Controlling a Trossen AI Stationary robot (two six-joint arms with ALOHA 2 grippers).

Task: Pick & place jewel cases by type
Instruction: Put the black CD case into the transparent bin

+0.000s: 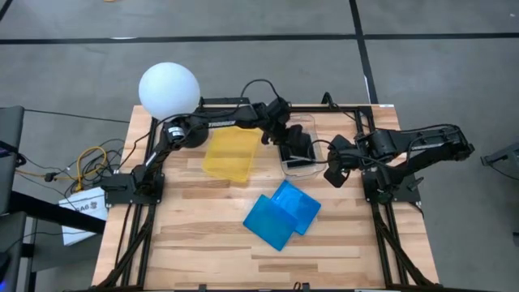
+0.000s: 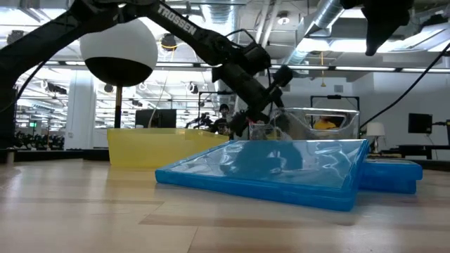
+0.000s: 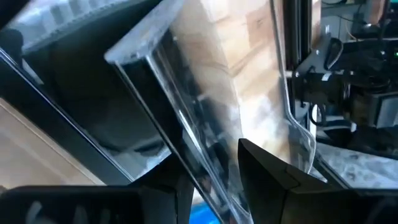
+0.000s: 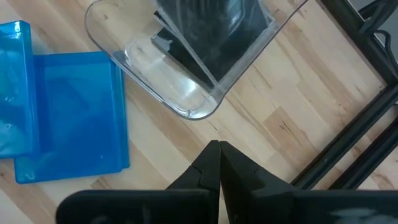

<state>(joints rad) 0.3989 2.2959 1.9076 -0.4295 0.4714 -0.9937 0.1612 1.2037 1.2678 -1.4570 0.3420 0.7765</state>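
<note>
Tilting steeply on edge inside the clear container, a clear case is being pinched by the left gripper. Two blue cases are lying flat, overlapping, mid-table. The right gripper is being held pressed together nearby.

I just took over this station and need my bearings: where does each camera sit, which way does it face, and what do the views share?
High view: overhead, straight down; both arms, yellow tray, clear container, two blue jewel cases.
Low view: table height, level toward the room; blue cases up close, left arm reaching down behind them.
Left wrist view: past the left gripper, closed on a clear jewel case at the container.
Right wrist view: past the shut right gripper, down at table.
Shared: container and blue cases show in high and right wrist views.
</note>
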